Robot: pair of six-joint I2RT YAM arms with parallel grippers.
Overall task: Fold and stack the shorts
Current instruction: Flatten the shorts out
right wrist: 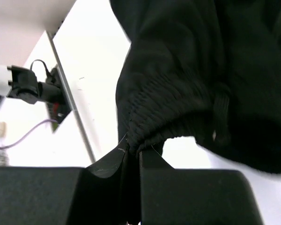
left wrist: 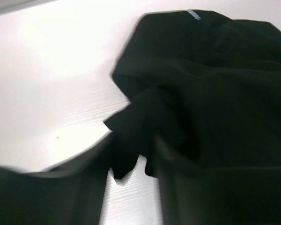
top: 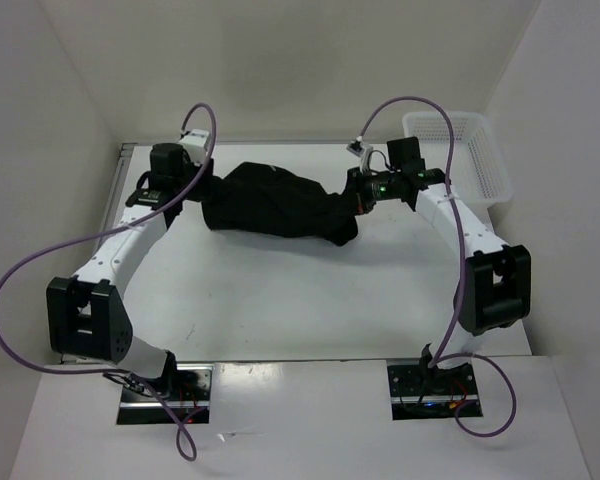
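Note:
The black shorts (top: 270, 205) hang bunched and stretched between my two grippers over the far half of the table. My right gripper (top: 355, 198) is at their right end. In the right wrist view it (right wrist: 136, 150) is shut on the ribbed waistband (right wrist: 164, 103). My left gripper (top: 202, 195) is at the left end of the shorts. The left wrist view is blurred: the fingers (left wrist: 47, 192) stand partly apart, and a fold of the shorts (left wrist: 215, 93) sits between the tips (left wrist: 131, 154). Whether that fold is pinched does not show. A small pale label (left wrist: 194, 15) marks the far edge.
A white mesh basket (top: 460, 150) stands at the back right corner, just behind the right arm. White walls enclose the table (top: 280, 300) at the back and on both sides. Purple cables loop off both arms.

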